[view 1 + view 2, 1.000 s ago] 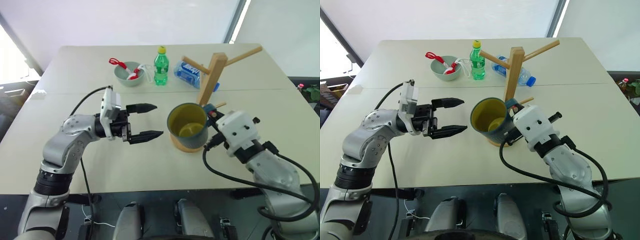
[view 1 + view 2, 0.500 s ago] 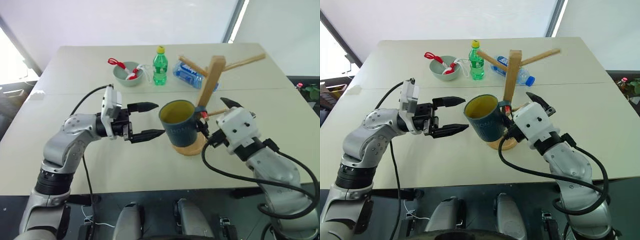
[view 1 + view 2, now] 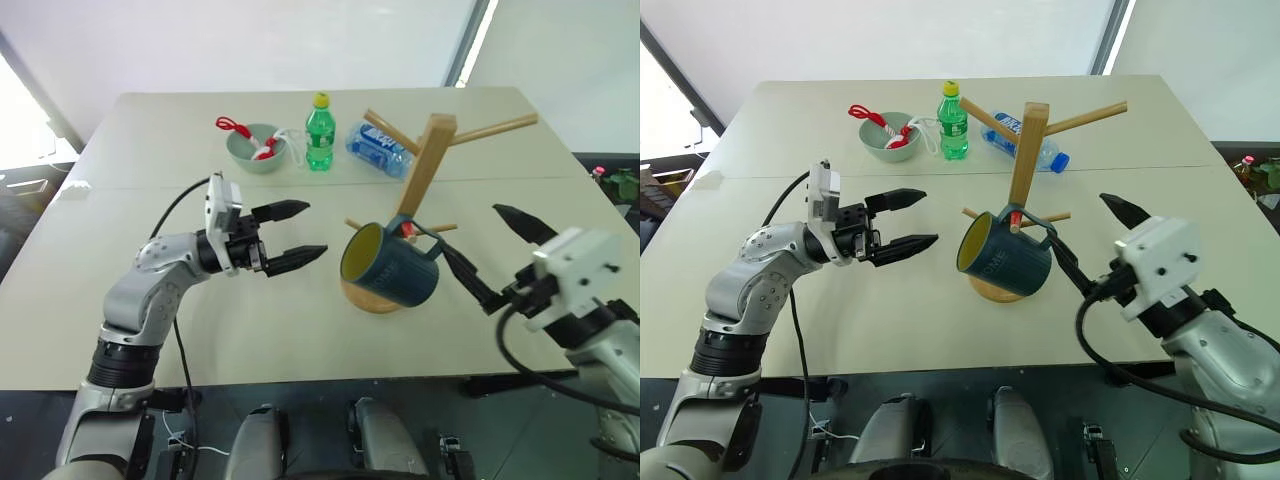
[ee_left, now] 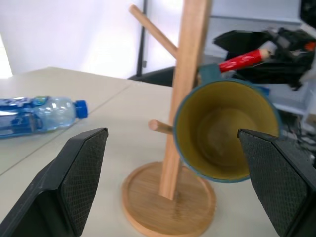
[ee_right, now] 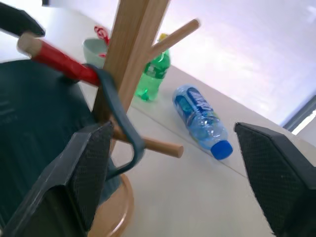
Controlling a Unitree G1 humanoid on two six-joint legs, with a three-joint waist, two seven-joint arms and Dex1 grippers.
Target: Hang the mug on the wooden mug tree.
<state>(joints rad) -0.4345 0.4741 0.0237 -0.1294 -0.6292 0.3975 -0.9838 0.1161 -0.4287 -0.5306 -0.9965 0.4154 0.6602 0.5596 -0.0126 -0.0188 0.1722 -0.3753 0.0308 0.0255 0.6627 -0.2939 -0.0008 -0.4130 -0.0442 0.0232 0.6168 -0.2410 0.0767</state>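
The mug (image 3: pixel 1003 264) hangs by its handle on the red-tipped peg of the wooden mug tree (image 3: pixel 1026 160), tilted with its yellow-green mouth turned toward the left gripper (image 3: pixel 908 221). That gripper is spread wide and empty just beside the mug's mouth. The right gripper (image 3: pixel 1102 246), on the mug's handle side with one fingertip still at the handle, also stands wide and holds nothing.

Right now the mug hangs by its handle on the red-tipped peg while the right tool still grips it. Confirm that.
Not quite. The right tool is open, with one fingertip still at the mug's handle, as the right eye view shows. The mug does hang by its handle on the red-tipped peg of the wooden mug tree.
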